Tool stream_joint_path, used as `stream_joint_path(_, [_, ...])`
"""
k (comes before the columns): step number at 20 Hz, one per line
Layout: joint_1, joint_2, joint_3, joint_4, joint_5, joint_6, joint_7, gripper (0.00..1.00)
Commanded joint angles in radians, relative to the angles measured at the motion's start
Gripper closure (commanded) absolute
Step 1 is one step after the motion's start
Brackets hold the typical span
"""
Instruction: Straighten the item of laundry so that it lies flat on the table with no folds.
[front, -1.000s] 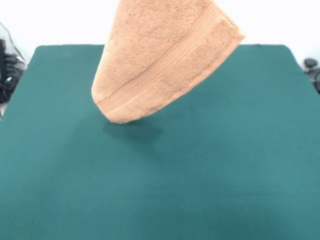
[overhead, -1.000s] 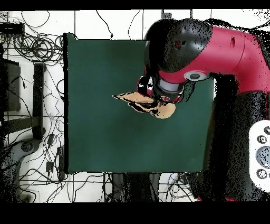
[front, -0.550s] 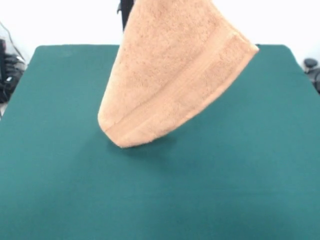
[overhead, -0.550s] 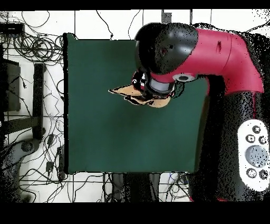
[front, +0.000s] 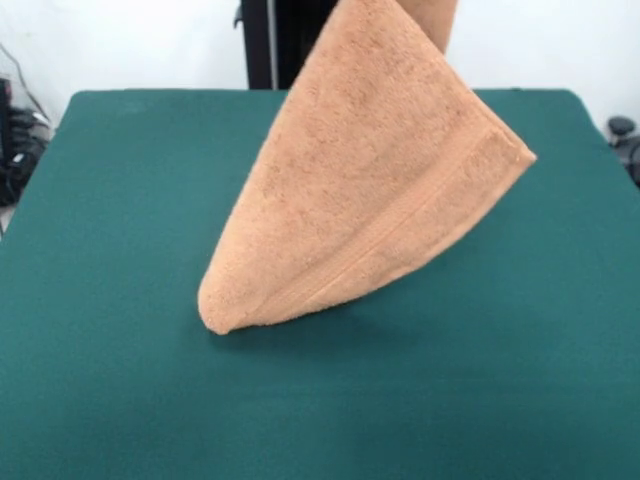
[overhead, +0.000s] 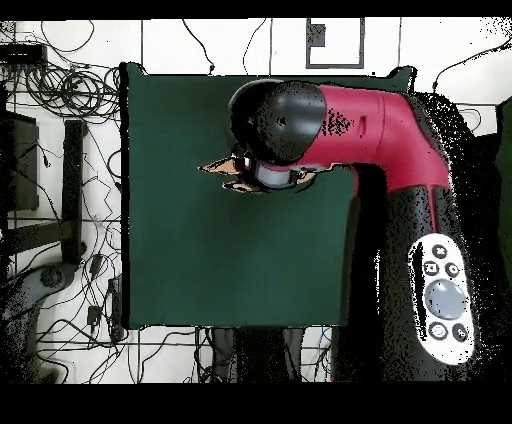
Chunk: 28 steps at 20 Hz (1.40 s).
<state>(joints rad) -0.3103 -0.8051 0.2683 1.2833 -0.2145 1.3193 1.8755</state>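
The item of laundry (front: 370, 190), an orange-tan terry towel, hangs folded in a cone from above the front view's top edge. Its paler woven band runs along the lower right edge. Its lowest corner (front: 215, 318) is down at the green table (front: 110, 400), left of centre; whether it rests there I cannot tell. In the overhead view only small bits of the towel (overhead: 225, 170) stick out to the left of the red and black arm's wrist (overhead: 275, 120). The gripper is hidden under that wrist and is above the front view's edge. The towel hangs lifted from it.
A dark upright post (front: 270, 45) stands behind the table's far edge. Cables (overhead: 60, 90) lie on the floor beside the table's left side in the overhead view. The arm's body (overhead: 400, 200) covers the table's right part there.
The hanging towel has swung toward the front camera and come lower, its bottom corner dropping to the table. In the overhead view the arm's wrist has shifted left.
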Motion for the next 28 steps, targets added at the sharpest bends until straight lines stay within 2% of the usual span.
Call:
stream_joint_path(1, [0.045,0.004,0.019,0.222,-0.009,-0.123,0.015,1.0])
stream_joint_path(12, [0.043,-0.011,0.027,0.327,0.052,-0.172,0.03,1.0])
stream_joint_path(18, [0.045,-0.023,0.026,0.372,0.053,-0.176,0.026,1.0])
stream_joint_path(25, [0.043,-0.034,0.021,0.412,0.043,-0.118,0.009,1.0])
stream_joint_path(28, [0.036,-0.046,0.02,0.455,0.03,-0.185,0.001,1.0])
